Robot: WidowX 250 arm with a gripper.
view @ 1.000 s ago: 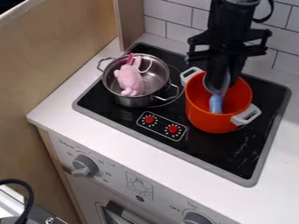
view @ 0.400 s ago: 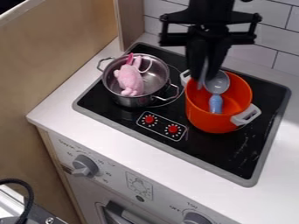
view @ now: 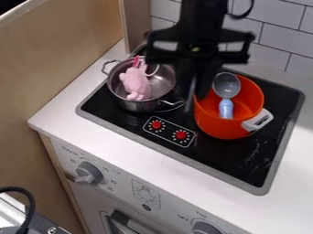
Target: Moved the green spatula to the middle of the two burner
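Note:
The black gripper (view: 194, 84) hangs between the two pots, over the back-middle of the black stove top (view: 226, 153). A thin greyish strip (view: 192, 93) shows at its lower end; I cannot tell if this is a held object or part of the gripper. To the left, a steel pot (view: 142, 106) covers most of the left burner. An orange pot (view: 221, 127) stands on the right side of the stove, its left rim partly behind the gripper.
A pink plush toy (view: 136, 84) lies in the steel pot. In the orange pot rests a spoon with a grey bowl and blue handle (view: 226, 109). Red knobs (view: 181, 135) mark the stove's front middle. A tiled wall (view: 269, 45) rises behind.
The gripper has moved left, from above the orange pot to the space between the pots, uncovering the spoon. Both pots, the toy and the spoon have kept their places.

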